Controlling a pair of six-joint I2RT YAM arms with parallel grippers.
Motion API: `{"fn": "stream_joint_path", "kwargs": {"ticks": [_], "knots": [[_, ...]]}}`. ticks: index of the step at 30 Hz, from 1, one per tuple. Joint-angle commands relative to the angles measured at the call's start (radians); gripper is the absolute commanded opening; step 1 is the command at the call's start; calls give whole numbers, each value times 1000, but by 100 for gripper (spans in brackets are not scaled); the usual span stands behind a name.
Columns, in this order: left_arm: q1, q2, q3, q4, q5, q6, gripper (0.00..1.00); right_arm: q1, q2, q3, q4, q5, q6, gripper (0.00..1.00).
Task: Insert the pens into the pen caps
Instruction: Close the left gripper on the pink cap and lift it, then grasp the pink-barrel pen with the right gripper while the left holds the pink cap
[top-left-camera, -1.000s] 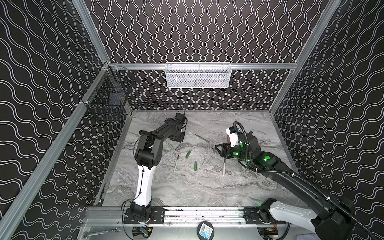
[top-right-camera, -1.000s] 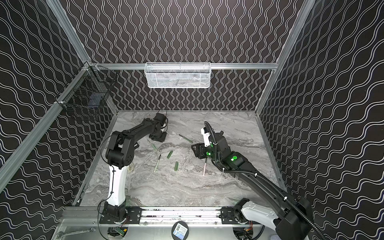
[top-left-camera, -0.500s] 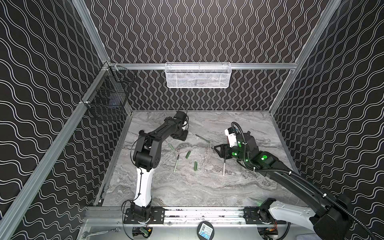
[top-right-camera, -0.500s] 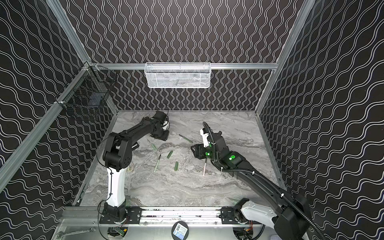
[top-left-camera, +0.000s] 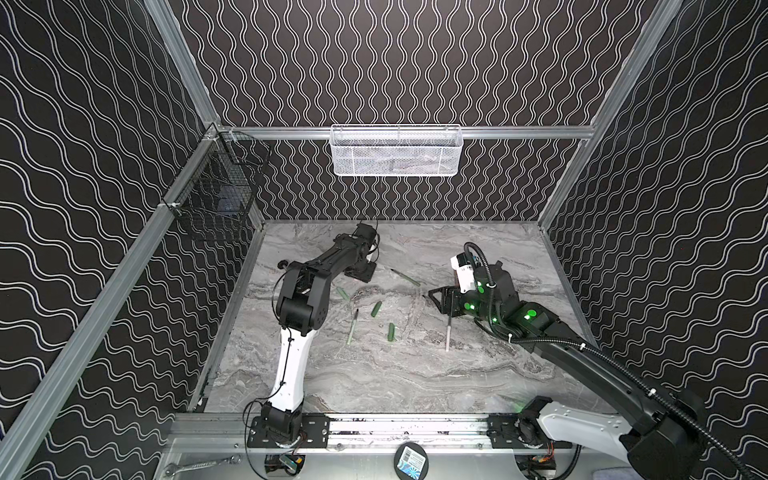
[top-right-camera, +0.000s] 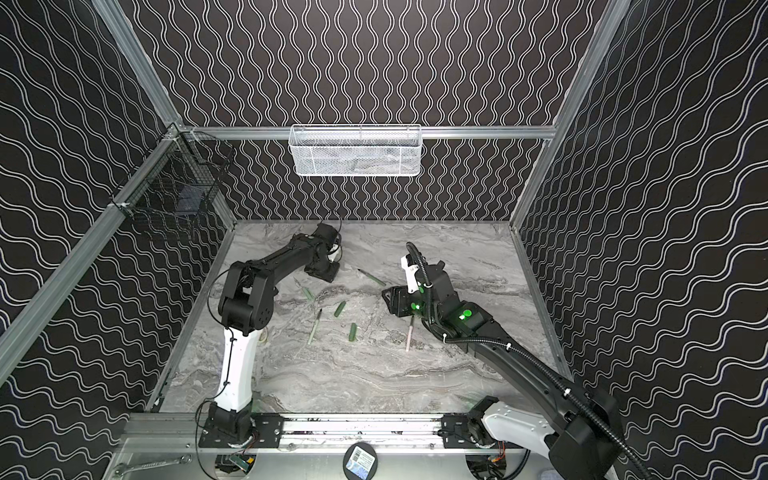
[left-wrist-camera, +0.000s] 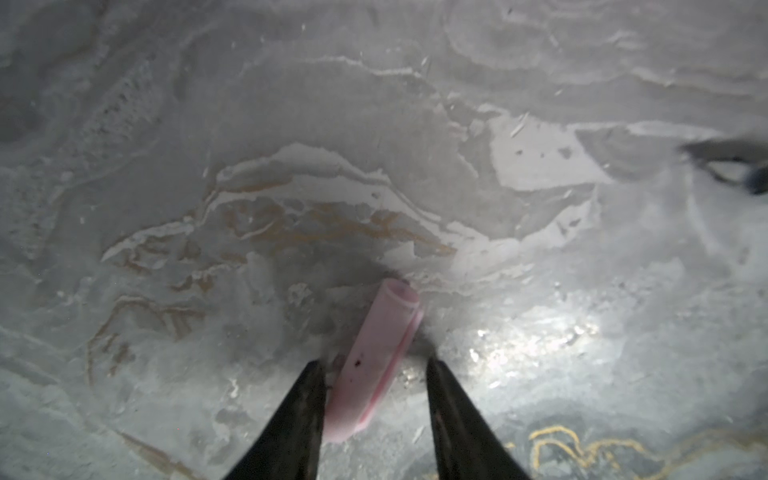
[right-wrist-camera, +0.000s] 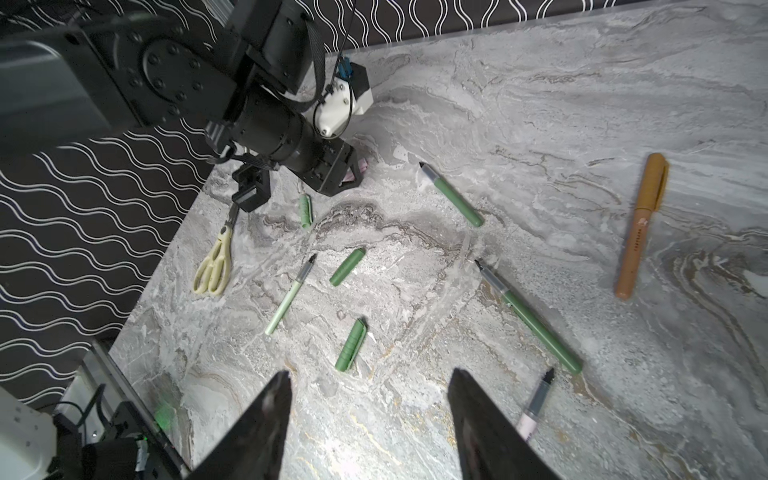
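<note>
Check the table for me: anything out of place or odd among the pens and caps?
Yes. Cream-handled scissors lie by the table edge beside the left arm, no part of this job. The tan pen looks already capped and lies apart from the rest.

You have bare grey marble tabletop (top-left-camera: 374, 382) along the near edge. Farther in, a pale green slim pen (top-left-camera: 352, 327), two dark green stubby caps (top-left-camera: 391, 332) and cream-handled scissors (right-wrist-camera: 214, 266) block the way by the black left arm (top-left-camera: 301, 303).

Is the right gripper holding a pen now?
No, the right gripper stands open and empty; the pink pen lies on the table beside it.
</note>
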Motion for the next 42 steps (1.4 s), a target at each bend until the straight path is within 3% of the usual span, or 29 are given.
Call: {"fn": "stream_joint_path", "kwargs": {"ticks": [1, 9, 42], "knots": [[0, 5, -10, 28, 21, 20, 40, 1, -5, 6, 4, 12, 10, 62], [-15, 2, -26, 29, 15, -9, 28, 0, 16, 7, 18, -16, 24, 61], [-76, -96, -103, 41, -2, -58, 18, 0, -33, -20, 19, 17, 33, 60]]}}
